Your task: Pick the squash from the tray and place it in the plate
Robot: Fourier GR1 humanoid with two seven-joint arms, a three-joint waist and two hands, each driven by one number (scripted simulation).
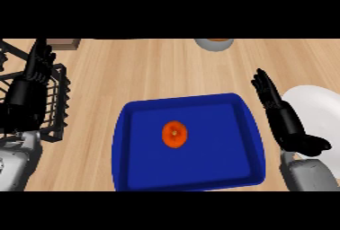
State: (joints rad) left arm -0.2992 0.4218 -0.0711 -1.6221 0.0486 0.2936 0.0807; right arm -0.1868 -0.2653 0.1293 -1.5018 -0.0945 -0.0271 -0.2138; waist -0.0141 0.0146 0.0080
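An orange squash [175, 134] lies near the middle of a blue tray [139, 177] on the wooden counter. A white plate [319, 112] sits at the right edge, partly hidden by my right arm. My right hand [279, 114] stands open between the tray's right rim and the plate, fingers straight and pointing away from me, apart from the squash. My left hand [36, 67] rests open at the far left, fingers up, over a black wire rack.
A black wire rack [56, 103] stands at the left edge of the counter. A round grey and orange object [214, 43] sits at the back, cut off by the view's top. A brown block [65, 43] lies at the back left.
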